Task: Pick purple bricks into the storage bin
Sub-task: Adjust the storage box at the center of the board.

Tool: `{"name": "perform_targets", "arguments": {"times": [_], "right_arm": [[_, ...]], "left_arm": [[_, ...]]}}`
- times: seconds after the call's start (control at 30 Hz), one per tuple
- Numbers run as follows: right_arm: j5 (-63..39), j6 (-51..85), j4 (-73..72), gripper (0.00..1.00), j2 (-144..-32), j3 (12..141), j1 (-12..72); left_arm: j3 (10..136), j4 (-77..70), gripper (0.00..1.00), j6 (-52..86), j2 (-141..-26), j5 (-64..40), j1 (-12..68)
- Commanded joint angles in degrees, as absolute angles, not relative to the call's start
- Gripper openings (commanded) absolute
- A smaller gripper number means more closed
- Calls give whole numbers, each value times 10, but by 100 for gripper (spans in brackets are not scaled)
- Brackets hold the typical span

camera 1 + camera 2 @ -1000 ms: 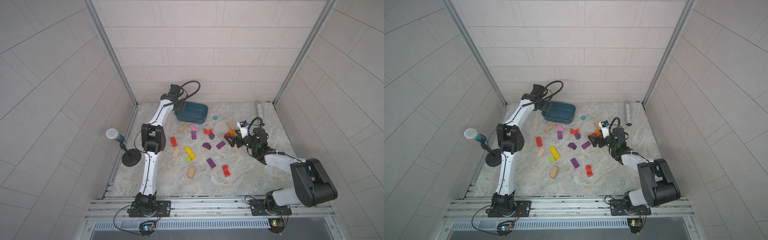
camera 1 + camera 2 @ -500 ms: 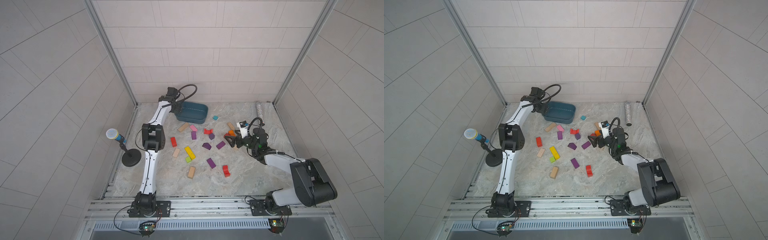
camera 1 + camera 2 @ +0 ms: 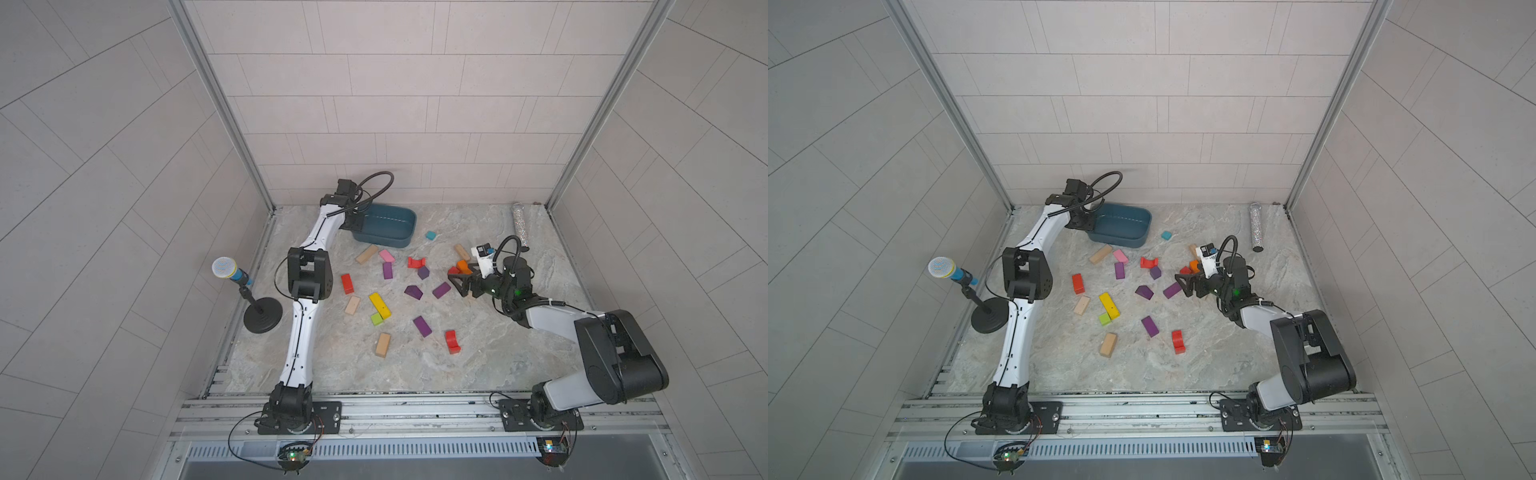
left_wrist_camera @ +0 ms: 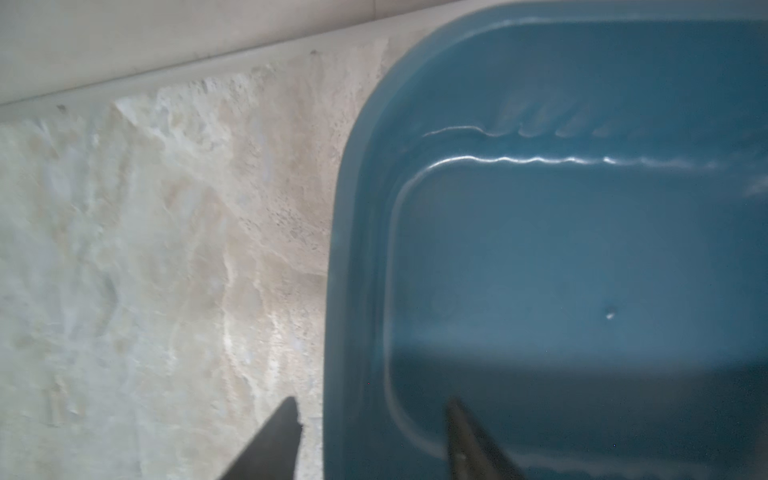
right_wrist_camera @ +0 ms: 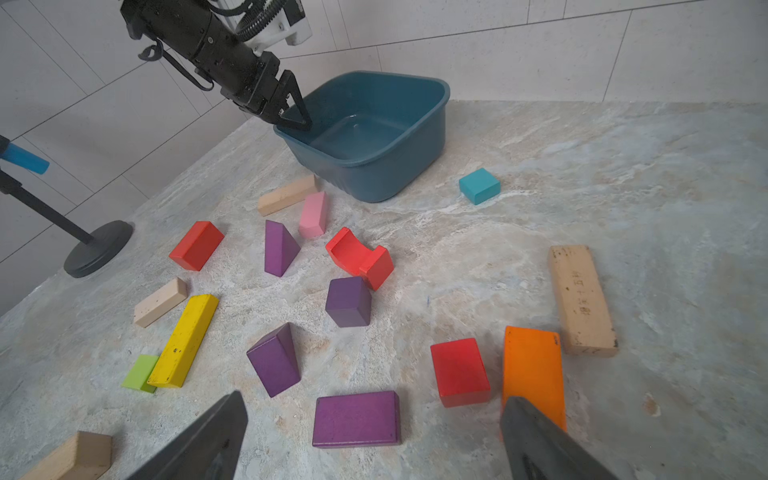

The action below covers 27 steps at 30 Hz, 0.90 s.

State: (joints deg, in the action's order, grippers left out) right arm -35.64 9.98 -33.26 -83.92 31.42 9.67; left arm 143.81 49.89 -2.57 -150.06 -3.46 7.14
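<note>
Several purple bricks lie in mid-table: a wedge-shaped bar (image 3: 387, 270), a cube (image 3: 423, 272), a wedge (image 3: 413, 292), a flat bar (image 3: 441, 290) and another bar (image 3: 422, 326). My right gripper (image 3: 456, 281) is open just right of the flat bar (image 5: 356, 419), which lies on the table in front of its spread fingers. The teal storage bin (image 3: 382, 240) stands at the back, nothing inside it. My left gripper (image 4: 371, 400) straddles the bin's left wall (image 4: 345, 249), one finger outside, one inside, with gaps on both sides.
Red (image 3: 347, 283), yellow (image 3: 380, 305), green, pink (image 3: 386, 255), teal (image 3: 431, 235), orange (image 5: 533, 370) and plain wooden blocks lie among the purple ones. A microphone on a stand (image 3: 227, 269) is at the left edge, and a glittery tube (image 3: 519, 224) at the back right.
The left gripper's jaws have narrowed around the bin's left wall, and that wrist has shifted slightly left. The right arm has shifted slightly; the bricks have not moved.
</note>
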Motion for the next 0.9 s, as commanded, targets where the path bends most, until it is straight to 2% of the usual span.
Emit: {"name": "perform_targets", "arguments": {"times": [0.0,0.13,0.33,0.37,0.67,0.87], "right_arm": [[-364,104,-348,100,-845,322,95],[-365,104,-348,100,-848,324,95],[-366,103,-348,100,-851,325,95],[-366,103,-348,100,-851,326,95],[-367,101,-343,100,-842,322,96],[-367,99,-341,100,-833,318,97]], "left_arm": [[1450,512,46,-6,-1518,-38,67],[1450,514,35,11,-1519,-35,65],[1450,519,2,53,-1514,-43,60],[1450,521,0,61,-1513,-46,60],[1415,490,0,163,-1494,-73,60],[1402,452,0,211,-1495,-68,90]]}}
